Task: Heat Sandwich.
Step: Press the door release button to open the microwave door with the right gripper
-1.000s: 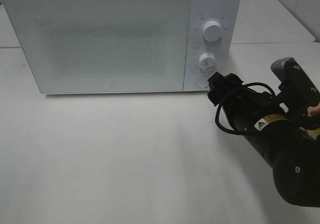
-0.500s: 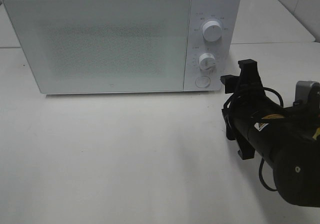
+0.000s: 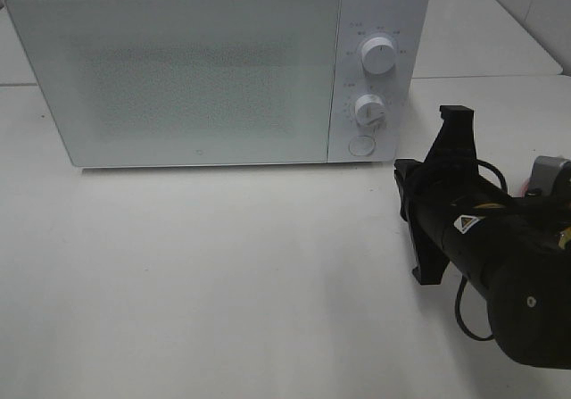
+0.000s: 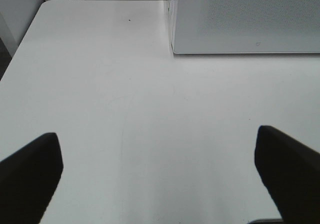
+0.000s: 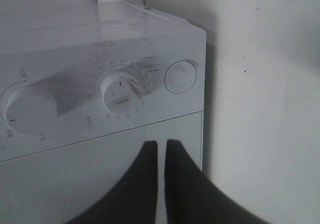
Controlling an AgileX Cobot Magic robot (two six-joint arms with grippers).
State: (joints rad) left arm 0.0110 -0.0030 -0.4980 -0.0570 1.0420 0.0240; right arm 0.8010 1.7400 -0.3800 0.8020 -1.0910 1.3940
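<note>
Right wrist view shows you the right jaws (image 5: 160, 143) drawn together to a thin slit, with nothing between them. Just ahead of their tips is the front of the white microwave (image 5: 150, 43), and the tips line up with the edge of its speckled door (image 5: 50, 179) beside the control panel. Beyond the tips on that panel you see the round button (image 5: 180, 76) nearest, then the lower dial (image 5: 121, 89), then the upper dial (image 5: 27, 108) farthest along. Whether the tips touch the door, this view does not tell you.

From the exterior high camera, your right arm (image 3: 500, 238) lies low over the desk (image 3: 223, 265), off the microwave's (image 3: 196, 69) panel-side front corner and clear of it.

Your left jaws (image 4: 155, 134) stand wide, one dark finger (image 4: 30, 174) at each side, holding nothing. Bare desk (image 4: 125, 83) lies between and ahead of them. Farther ahead is a lower corner of the microwave door (image 4: 240, 18), well apart from the jaws.

The microwave door is closed. You cannot tell from these views where the sandwich is.
</note>
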